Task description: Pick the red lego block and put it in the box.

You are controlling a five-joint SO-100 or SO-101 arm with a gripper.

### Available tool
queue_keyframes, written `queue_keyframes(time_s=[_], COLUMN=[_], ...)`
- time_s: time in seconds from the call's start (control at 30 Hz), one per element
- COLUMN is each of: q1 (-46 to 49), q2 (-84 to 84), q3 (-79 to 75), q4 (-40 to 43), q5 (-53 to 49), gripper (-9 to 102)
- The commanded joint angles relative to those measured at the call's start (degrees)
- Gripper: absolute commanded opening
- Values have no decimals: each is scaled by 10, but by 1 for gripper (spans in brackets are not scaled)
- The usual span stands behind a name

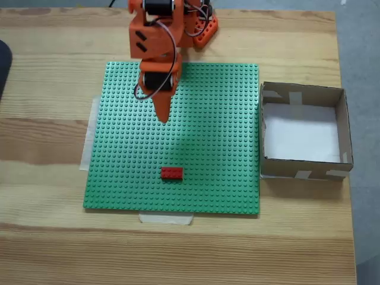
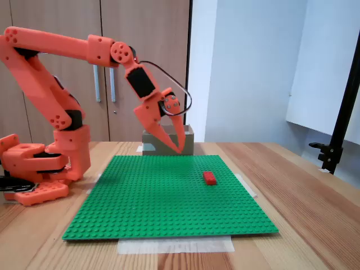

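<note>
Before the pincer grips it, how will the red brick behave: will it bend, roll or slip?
The red brick looks like hard plastic, so it is probably stiff and light. Its flat, boxy shape should not roll. It lies on the studded green plate; if it is pressed on, it may resist a sideways push.

On the wooden worktop (image 1: 47, 249) lies the green studded baseplate (image 1: 225, 119); the small red lego block (image 1: 172, 173) sits toward its 6 o'clock edge in a fixed view. The shallow cardboard box (image 1: 343, 127) stands at the baseplate's 3 o'clock.
</note>
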Motion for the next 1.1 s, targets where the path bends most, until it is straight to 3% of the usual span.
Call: queue_keyframes(time_s=[0.0, 1.07], q1=[-7, -22], q2=[-40, -374], q3=[-68, -384], q4=[1, 69], q5=[10, 10], gripper=[-1, -1])
